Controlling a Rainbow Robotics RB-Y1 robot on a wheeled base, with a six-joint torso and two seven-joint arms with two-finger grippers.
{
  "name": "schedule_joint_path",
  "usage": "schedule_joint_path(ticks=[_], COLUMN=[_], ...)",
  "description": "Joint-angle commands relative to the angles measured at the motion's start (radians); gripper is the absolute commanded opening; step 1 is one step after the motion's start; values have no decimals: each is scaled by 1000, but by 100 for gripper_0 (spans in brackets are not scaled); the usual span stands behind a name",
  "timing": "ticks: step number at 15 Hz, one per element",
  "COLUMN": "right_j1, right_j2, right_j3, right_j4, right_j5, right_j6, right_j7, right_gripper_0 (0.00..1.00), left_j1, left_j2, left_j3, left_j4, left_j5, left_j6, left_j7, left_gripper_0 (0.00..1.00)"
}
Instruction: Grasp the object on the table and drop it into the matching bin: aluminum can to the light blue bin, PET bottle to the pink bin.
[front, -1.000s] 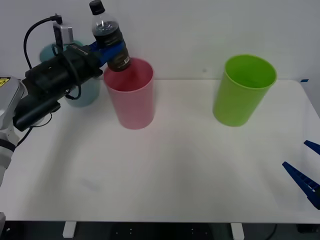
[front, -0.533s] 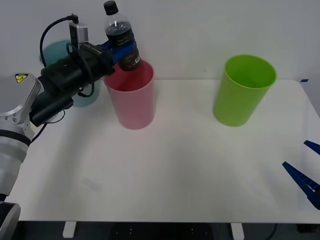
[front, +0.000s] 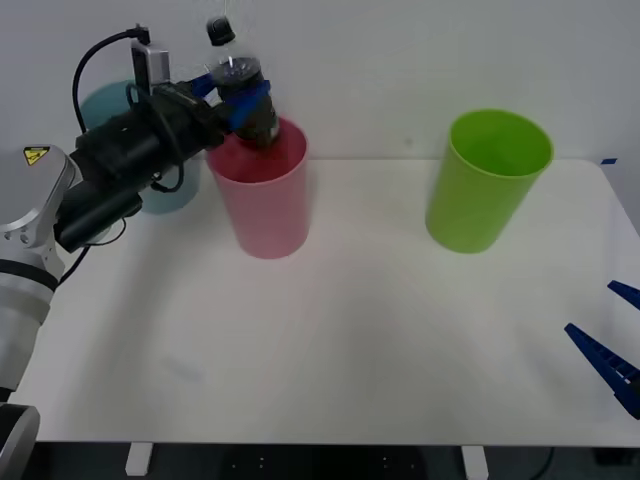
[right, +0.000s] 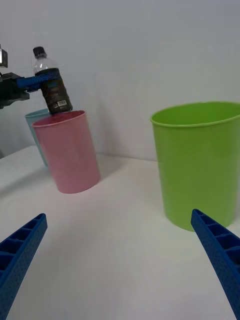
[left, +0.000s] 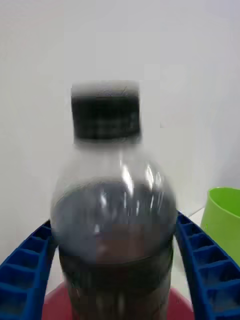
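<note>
The PET bottle now sits lower than half a second ago, its base inside the pink bin's rim. The left gripper fingers still flank it, but they are opening. The right gripper stays spread open over the counter.

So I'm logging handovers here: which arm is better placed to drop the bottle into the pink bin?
Left. The left gripper is releasing the PET bottle right over the pink bin. The right gripper hangs open, low at the table's near right edge.

White table; pink bin, lime-green bin, seemingly light blue bin.
</note>
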Motion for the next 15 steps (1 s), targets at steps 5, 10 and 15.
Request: schedule_joint_path(ticks=[5, 10, 15], right_j1=[0, 0, 0], right_j2=[0, 0, 0], right_j3=[0, 0, 0], right_j4=[0, 0, 0], right_j5=[0, 0, 0], right_j6=[0, 0, 0], right_j7=[0, 0, 0], right_gripper_0=[100, 100, 100], left_j1=[21, 120, 282], left_j2=[23, 66, 75], left_j3=[0, 9, 132], left_j4=[-10, -108, -232], left_j5=[56, 131, 142], left_j6=[-10, -16, -102], left_j7=[0, 4, 8], left_gripper_0=[100, 100, 100])
